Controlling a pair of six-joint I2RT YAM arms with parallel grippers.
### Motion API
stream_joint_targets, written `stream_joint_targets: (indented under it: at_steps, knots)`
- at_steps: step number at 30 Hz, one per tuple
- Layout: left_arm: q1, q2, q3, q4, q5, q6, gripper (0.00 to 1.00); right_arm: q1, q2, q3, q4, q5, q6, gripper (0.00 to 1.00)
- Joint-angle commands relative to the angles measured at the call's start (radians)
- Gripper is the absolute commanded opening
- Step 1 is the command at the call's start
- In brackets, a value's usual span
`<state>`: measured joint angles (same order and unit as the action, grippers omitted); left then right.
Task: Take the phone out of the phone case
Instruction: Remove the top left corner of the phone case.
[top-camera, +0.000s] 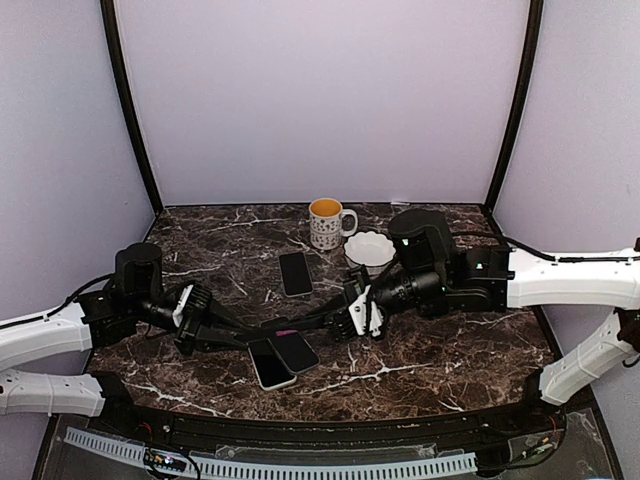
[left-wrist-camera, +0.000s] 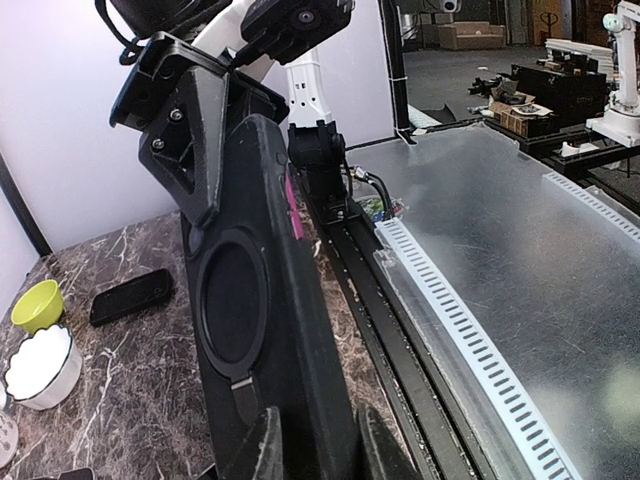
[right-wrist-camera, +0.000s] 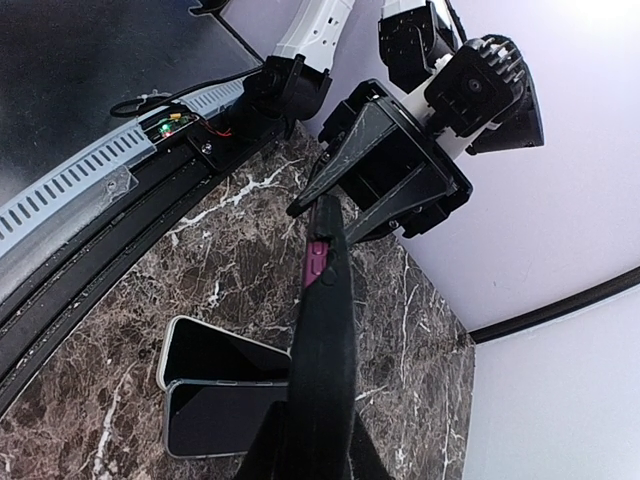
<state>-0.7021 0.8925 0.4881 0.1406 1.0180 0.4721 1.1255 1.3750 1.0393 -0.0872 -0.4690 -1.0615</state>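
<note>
A black phone case (top-camera: 300, 326) with a magenta side button is held edge-up above the table between both grippers. My left gripper (top-camera: 228, 338) is shut on its left end. My right gripper (top-camera: 338, 322) is shut on its right end. The left wrist view shows the case's back (left-wrist-camera: 262, 330) with a round ring, my left gripper (left-wrist-camera: 322, 450) clamping the near end and the right gripper on the far end. In the right wrist view the case (right-wrist-camera: 325, 340) is edge-on in my right gripper (right-wrist-camera: 318, 462). The case's screen side is hidden.
Two phones lie overlapped on the table under the case, one white-edged (top-camera: 268, 365), one dark (top-camera: 297, 351); both show in the right wrist view (right-wrist-camera: 215, 385). Another black phone (top-camera: 295, 272), a mug (top-camera: 326, 222) and a white bowl (top-camera: 369, 248) sit farther back.
</note>
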Motion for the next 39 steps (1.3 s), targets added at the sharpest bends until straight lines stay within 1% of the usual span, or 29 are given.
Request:
stream_joint_targets:
  at_steps: [1,10,14,20,24,27,32,36,38,39]
  knots:
    - [-0.029,0.021,0.01,-0.027,0.122,-0.062,0.21,0.033,-0.005,0.013,0.171,0.016,-0.129,0.0]
    - [-0.061,0.052,0.019,-0.085,0.112,-0.035,0.19,0.053,-0.006,0.007,0.154,0.031,-0.205,0.0]
    - [-0.062,0.061,0.024,-0.106,0.106,-0.029,0.21,0.059,-0.005,0.0,0.145,0.068,-0.244,0.0]
    - [-0.061,0.067,0.03,-0.133,0.099,-0.021,0.23,0.072,-0.025,-0.036,0.205,0.129,-0.293,0.0]
    - [-0.062,0.074,0.035,-0.155,0.106,-0.018,0.28,0.082,-0.028,-0.052,0.242,0.171,-0.326,0.0]
    - [-0.063,0.071,0.035,-0.167,0.101,-0.013,0.29,0.087,-0.031,-0.062,0.262,0.188,-0.348,0.0]
    - [-0.062,0.065,0.035,-0.171,0.091,-0.006,0.25,0.102,-0.029,-0.079,0.284,0.234,-0.415,0.0]
    - [-0.063,0.066,0.037,-0.18,0.076,0.004,0.24,0.104,-0.029,-0.081,0.294,0.232,-0.409,0.0]
    - [-0.062,0.062,0.039,-0.181,0.065,0.013,0.26,0.105,-0.03,-0.083,0.298,0.23,-0.39,0.0]
    - [-0.063,0.056,0.036,-0.18,0.061,0.016,0.32,0.105,-0.03,-0.082,0.298,0.232,-0.377,0.0]
